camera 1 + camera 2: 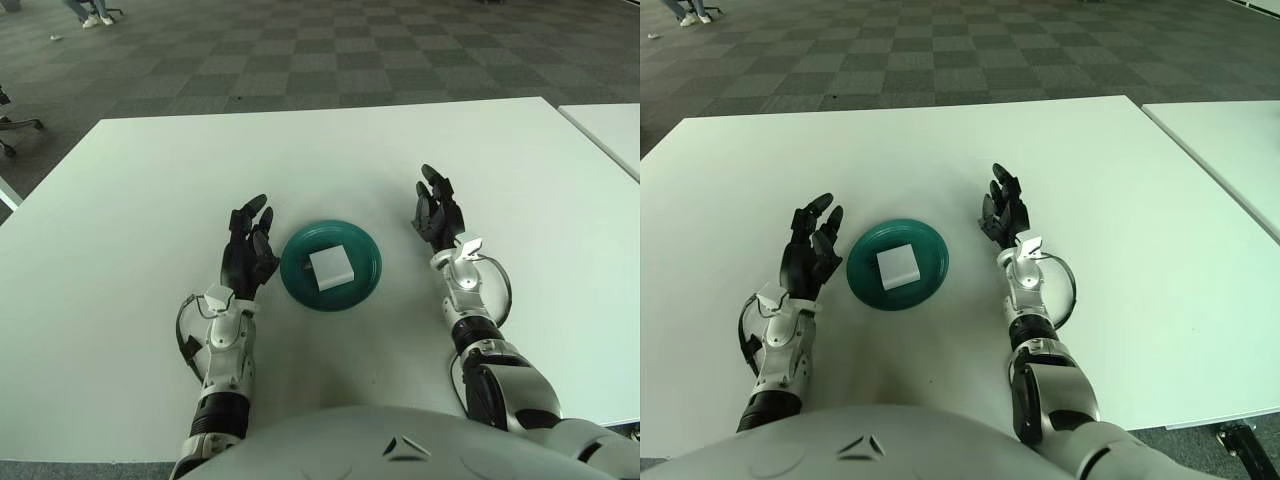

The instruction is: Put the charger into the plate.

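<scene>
Already my small white square charger [330, 267] lies flat in the middle of the round dark-green plate [365, 250], so I judge the placing done. My left hand [250, 252] shows just left of the plate's rim, fingers spread and holding nothing; my right hand [438, 208] is apart on its right, fingers likewise relaxed, above the white table [150, 180], leaving the dish free.

Plate [362, 252] flanked by left hand [250, 250] and right hand [438, 212]; above stands open.

no readable text, labels, brands, numbers or signs anywhere
</scene>
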